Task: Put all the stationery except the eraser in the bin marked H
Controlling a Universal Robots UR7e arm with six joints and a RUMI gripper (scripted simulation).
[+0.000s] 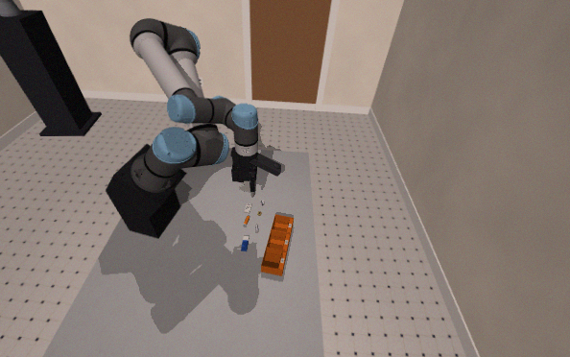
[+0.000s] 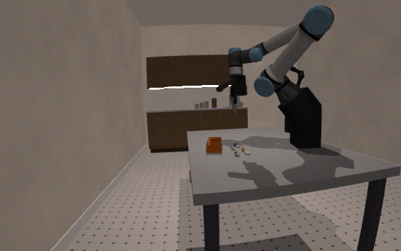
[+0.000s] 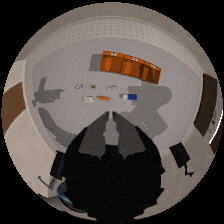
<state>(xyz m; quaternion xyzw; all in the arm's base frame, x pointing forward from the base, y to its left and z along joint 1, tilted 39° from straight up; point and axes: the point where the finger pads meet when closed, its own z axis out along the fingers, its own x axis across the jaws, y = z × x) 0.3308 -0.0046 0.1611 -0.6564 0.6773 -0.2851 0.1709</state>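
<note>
My gripper (image 1: 252, 193) (image 2: 235, 109) (image 3: 110, 112) is shut and empty, hanging high above the grey table (image 1: 144, 297) (image 2: 270, 182). A row of orange bins (image 1: 277, 238) (image 2: 214, 145) (image 3: 131, 64) stands upright on the table; the letters on them are too small to read. Beside the bins lie small items: a blue and white block (image 1: 245, 244) (image 3: 128, 95), an orange piece (image 1: 247, 220) (image 3: 103, 98), a white flat piece (image 1: 248, 207) (image 3: 87, 99), and three tiny pieces, one (image 1: 259, 211) (image 3: 93, 86) round and two (image 1: 262, 202) (image 1: 256, 228) pale. All lie below and ahead of the gripper.
The robot's black base (image 1: 144, 202) (image 2: 302, 121) stands on the table's left side as the top view shows it. The arm's shadow falls across the table. A dark pillar (image 1: 43, 72) stands on the floor far off, and a kitchen counter (image 2: 196, 125) lines the back wall.
</note>
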